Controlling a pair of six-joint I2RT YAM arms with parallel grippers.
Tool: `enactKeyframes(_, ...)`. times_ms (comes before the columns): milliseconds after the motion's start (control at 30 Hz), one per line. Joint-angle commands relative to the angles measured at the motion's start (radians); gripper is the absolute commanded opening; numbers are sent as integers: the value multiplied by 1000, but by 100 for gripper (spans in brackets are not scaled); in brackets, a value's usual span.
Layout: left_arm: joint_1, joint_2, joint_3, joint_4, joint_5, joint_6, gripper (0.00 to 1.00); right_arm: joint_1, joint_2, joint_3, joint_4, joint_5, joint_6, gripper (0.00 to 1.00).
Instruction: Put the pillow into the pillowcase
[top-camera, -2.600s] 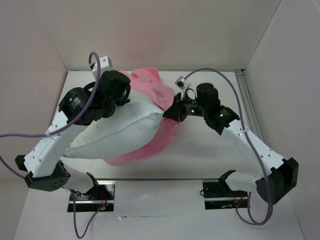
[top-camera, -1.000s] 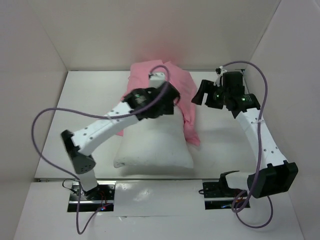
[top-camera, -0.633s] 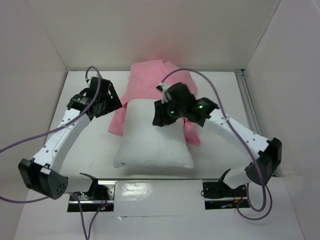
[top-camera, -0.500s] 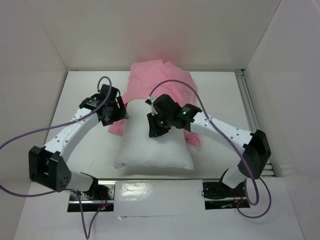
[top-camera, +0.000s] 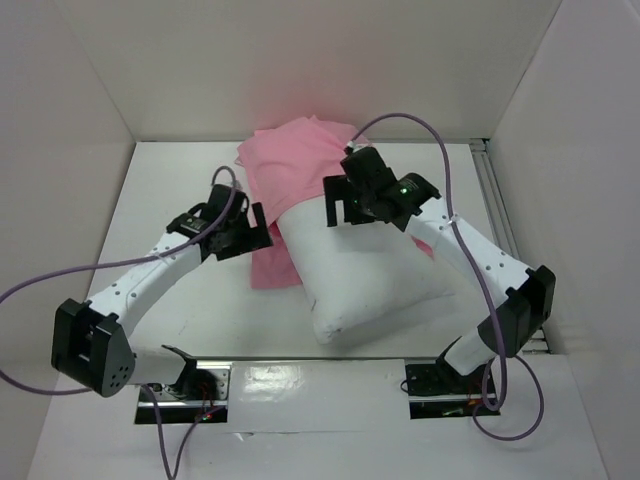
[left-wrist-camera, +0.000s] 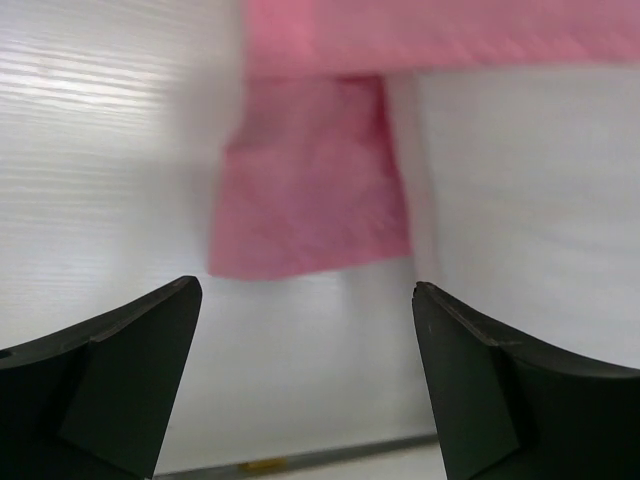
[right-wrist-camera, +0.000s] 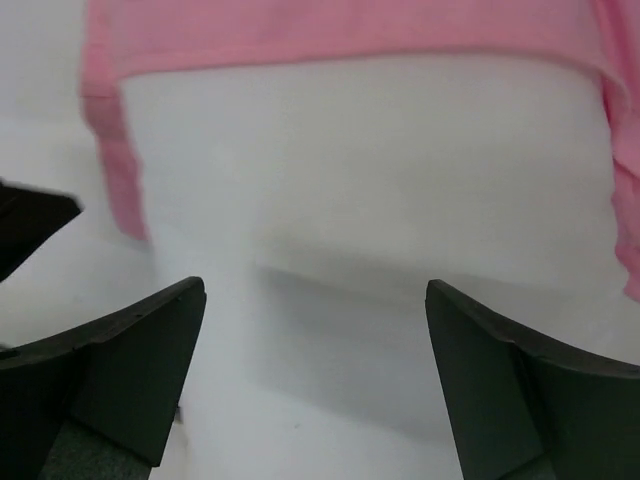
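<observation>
Pillow (top-camera: 370, 270) mid table (top-camera: 165, 180), left side free

left claw (left-wrist-camera: 305, 288) spread wide, right claw (right-wrist-camera: 315, 287) spread wide too, both arms stretched forward, wrists angled inward

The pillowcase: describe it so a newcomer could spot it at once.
On the white table, look toward the far wall. The pillowcase is the thin fabric draped over the far end of the plump white pillow. It is the only pink thing in view.

White table (top-camera: 205, 312), plain walls (top-camera: 330, 70) — metal rail (top-camera: 489, 178)
</observation>
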Motion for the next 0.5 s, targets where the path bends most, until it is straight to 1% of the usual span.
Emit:
enactKeyframes(0, 108, -51, -102, 109, 48, 59, 100, 113, 15, 146, -45, 81, -33, 99)
enactKeyframes(67, 119, -19, -129, 128, 61, 59, 100, 177, 71, 221, -86, 116, -33, 99)
enactKeyframes(100, 128, 12, -129, 151, 61, 59, 100, 197, 124, 238, -97, 135, -33, 99)
enactKeyframes(167, 128, 32, -163, 186, 34, 59, 100, 236, 174, 282, -120, 176, -33, 100)
enactKeyframes(200, 128, 32, -172, 205, 34, 59, 100, 236, 216, 282, -120, 176, -33, 100)
enactKeyframes(333, 128, 93, -218, 313, 66, 59, 100, 245, 296, 292, -131, 216, -42, 100)
enactKeyframes(367, 128, 128, -234, 361, 80, 59, 100, 245, 309, 292, -140, 227, -42, 100)
enactKeyframes(467, 128, 190, -234, 418, 120, 59, 100, 245, 343, 269, -151, 262, -42, 100)
